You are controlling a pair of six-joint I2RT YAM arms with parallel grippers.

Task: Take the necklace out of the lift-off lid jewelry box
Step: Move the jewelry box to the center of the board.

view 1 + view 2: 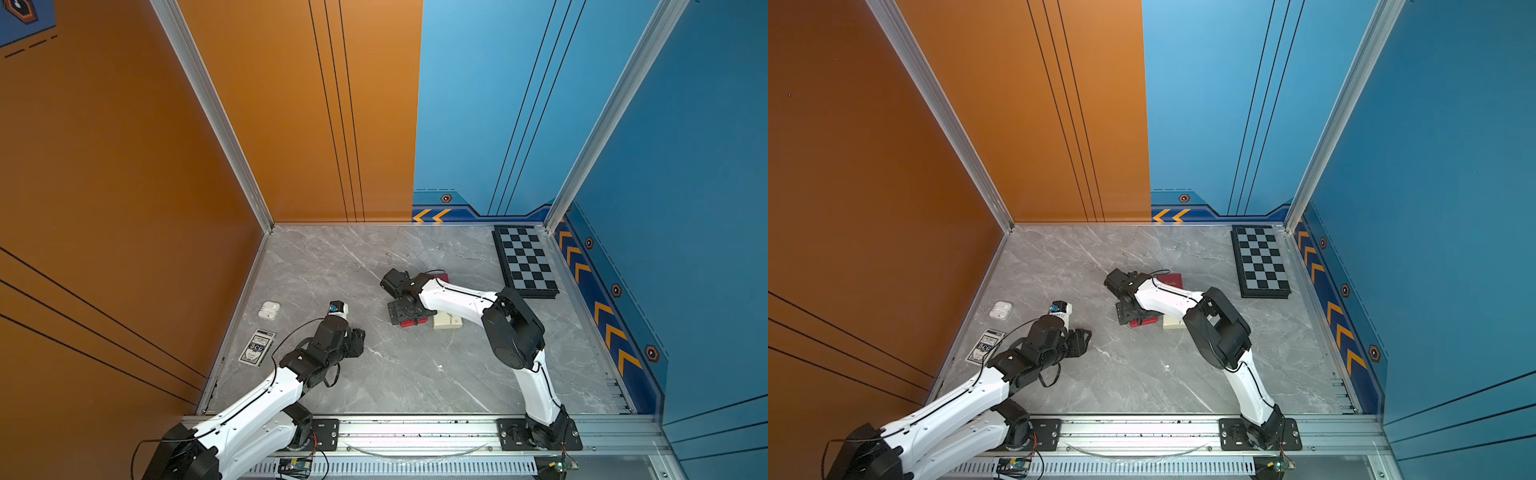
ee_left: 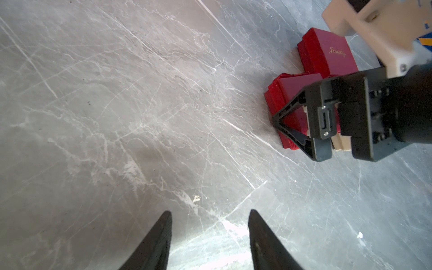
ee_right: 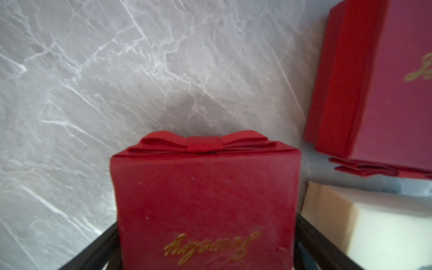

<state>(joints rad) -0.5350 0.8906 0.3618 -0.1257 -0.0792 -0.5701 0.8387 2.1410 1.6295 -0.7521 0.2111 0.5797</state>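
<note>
**Right jaws straddling the closed red box**

The right gripper (image 1: 410,320) is standing over the box (image 3: 205,198) just right of centre in both top views, on the grey, white-veined marble-look table (image 2: 117,93). Its black fingers (image 3: 98,254) are flanking the box's two sides, spread wide with thin gaps showing, so they are squeezing nothing; the box is square-edged, wrapped in fine-ribbed red paper with gold script and a flat ribbon bow; its lid is sitting on, and the necklace is not showing in any view; a second box (image 3: 385,93), larger and darker red, is lying at the right edge of the right wrist view, just beside a smooth cream block (image 3: 374,222); the left gripper (image 2: 210,211) is hovering lower left of centre in both top views, its tapered, ribbed jaws about half apart and gripping nothing.
</note>
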